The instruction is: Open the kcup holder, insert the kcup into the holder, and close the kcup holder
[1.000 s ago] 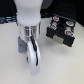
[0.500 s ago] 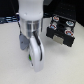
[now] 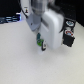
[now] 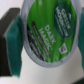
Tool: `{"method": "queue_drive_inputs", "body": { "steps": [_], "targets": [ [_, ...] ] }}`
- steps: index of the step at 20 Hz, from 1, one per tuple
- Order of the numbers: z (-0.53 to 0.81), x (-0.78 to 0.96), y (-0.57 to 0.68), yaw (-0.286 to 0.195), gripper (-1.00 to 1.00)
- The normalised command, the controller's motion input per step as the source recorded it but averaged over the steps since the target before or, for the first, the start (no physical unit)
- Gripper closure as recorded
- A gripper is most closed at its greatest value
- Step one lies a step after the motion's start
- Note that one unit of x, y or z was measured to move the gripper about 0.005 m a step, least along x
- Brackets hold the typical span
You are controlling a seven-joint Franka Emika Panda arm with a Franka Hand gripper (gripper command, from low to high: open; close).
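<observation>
One claw (image 3: 41, 43) is closed on the one kcup (image 4: 48, 31), held low over the white surface (image 3: 20, 62), with one holder (image 3: 67, 31) at its 2 o'clock.

Kcup (image 3: 40, 42) betw gripper (image 3: 40, 40) fingers, near kcup holder (image 3: 68, 34)

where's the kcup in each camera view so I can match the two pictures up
Exterior view: the kcup is small, low between the gripper fingers, above the white table.
Wrist view: the kcup fills most of the frame, green lid facing the camera.
Shared landmark: the green lid.
</observation>
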Motion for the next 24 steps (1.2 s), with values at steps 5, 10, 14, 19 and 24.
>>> {"method": "queue_drive_inputs", "body": {
  "steps": [5, 10, 14, 19, 24],
  "targets": [
    [0.44, -0.14, 0.50, 0.092, 1.00],
    [0.41, -0.18, 0.53, 0.078, 1.00],
    [0.35, -0.24, 0.51, 0.074, 1.00],
    [0.26, -0.28, 0.51, 0.069, 1.00],
    [0.11, -0.35, 0.47, 0.080, 1.00]
  ]
}}
